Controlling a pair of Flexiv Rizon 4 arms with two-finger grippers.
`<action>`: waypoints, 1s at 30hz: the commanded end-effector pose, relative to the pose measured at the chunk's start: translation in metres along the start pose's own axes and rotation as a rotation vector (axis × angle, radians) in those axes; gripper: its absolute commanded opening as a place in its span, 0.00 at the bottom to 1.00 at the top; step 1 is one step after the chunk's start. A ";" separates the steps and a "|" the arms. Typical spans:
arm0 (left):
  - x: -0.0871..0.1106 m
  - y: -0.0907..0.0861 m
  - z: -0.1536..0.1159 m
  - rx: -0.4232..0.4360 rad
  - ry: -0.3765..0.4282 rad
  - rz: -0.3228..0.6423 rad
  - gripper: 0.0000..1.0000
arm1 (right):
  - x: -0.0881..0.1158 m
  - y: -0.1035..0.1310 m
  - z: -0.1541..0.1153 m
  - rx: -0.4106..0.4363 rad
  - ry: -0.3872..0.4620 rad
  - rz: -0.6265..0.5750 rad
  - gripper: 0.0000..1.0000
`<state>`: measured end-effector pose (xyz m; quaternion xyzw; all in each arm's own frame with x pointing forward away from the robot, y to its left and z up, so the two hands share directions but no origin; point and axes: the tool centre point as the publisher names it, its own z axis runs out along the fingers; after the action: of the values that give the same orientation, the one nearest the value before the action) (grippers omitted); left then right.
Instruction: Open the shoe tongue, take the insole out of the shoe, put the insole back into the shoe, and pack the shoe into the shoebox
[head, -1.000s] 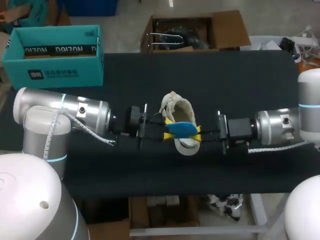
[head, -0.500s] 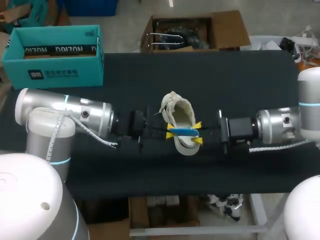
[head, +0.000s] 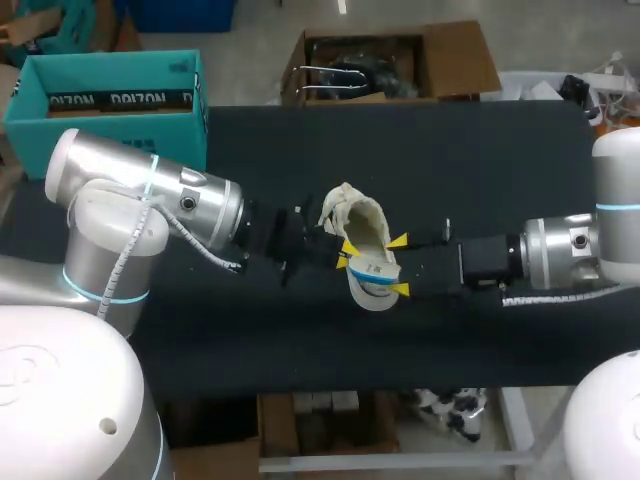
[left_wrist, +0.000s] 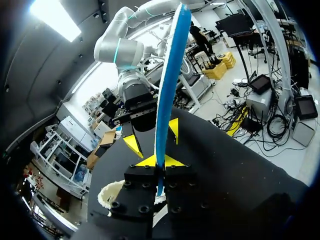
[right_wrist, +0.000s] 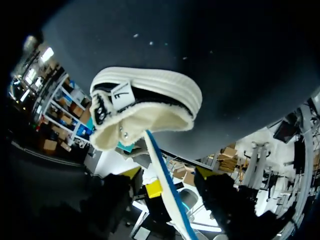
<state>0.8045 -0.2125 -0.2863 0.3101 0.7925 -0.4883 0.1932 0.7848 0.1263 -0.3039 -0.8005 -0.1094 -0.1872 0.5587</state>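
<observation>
The cream shoe (head: 358, 228) stands upright mid-table on the black cloth. My left gripper (head: 346, 254) is shut on the blue insole (head: 373, 271), which hangs just over the shoe's heel end. In the left wrist view the insole (left_wrist: 170, 75) stands edge-on, pinched between the yellow tips (left_wrist: 160, 160). My right gripper (head: 400, 266) is open just right of the shoe, with its fingers clear of the insole. From the right wrist the shoe (right_wrist: 145, 107) shows its opening, and the insole (right_wrist: 165, 175) runs from it toward the camera.
The teal shoebox (head: 110, 110) stands open at the table's far left corner. Black cloth (head: 450, 170) covers the table around the shoe, with clear cloth behind it and in front.
My right gripper opened, let go of the insole and drew back to the right. My left gripper closed on the insole, and the left arm swung so the insole tilted over the shoe's heel.
</observation>
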 end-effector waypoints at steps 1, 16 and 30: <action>-0.004 0.003 0.012 -0.026 0.034 0.011 0.00 | 0.003 0.009 0.005 -0.001 0.017 0.011 0.55; -0.014 0.030 0.018 -0.067 0.066 -0.001 0.00 | 0.015 0.024 0.015 -0.020 0.051 0.021 0.43; -0.024 0.049 0.025 -0.089 0.086 -0.007 0.00 | 0.023 0.032 0.019 -0.046 0.082 0.000 0.00</action>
<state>0.8487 -0.2206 -0.3118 0.3174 0.8213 -0.4406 0.1748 0.8164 0.1283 -0.3236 -0.8059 -0.0804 -0.2228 0.5426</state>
